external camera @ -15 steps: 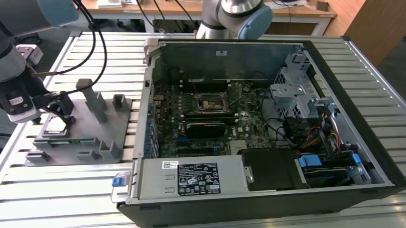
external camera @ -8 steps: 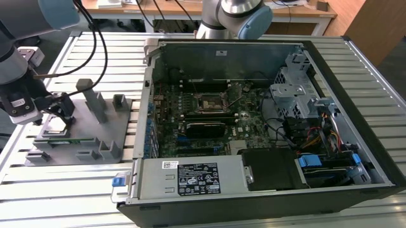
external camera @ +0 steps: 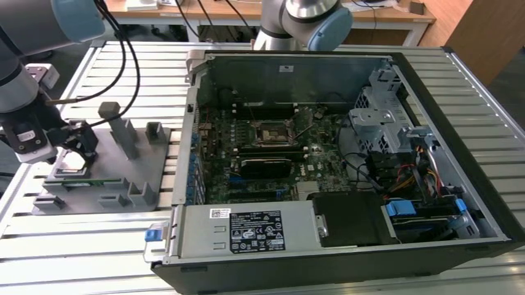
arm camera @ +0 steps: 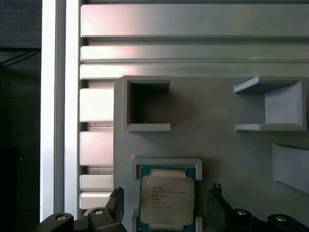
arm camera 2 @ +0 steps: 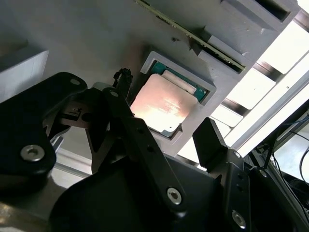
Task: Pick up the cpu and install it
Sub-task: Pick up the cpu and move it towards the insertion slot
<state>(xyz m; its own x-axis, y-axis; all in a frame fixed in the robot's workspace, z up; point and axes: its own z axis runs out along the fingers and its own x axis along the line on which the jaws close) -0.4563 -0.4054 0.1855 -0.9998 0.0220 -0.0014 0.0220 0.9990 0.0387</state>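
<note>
A grey tray [external camera: 156,178] on the slatted table holds one cpu [arm camera: 166,198], lying flat in a square pocket with its metal top up. In the first wrist view, a second square pocket [arm camera: 145,104] beside it is empty. The gripper [arm camera: 166,189] hangs over the chip with its jaws spread, its two fingers [arm camera: 116,200] outside the pocket's walls and clear of the chip. Well apart, one open computer case [external camera: 426,86] holds a board with one bare socket [external camera: 271,132].
</note>
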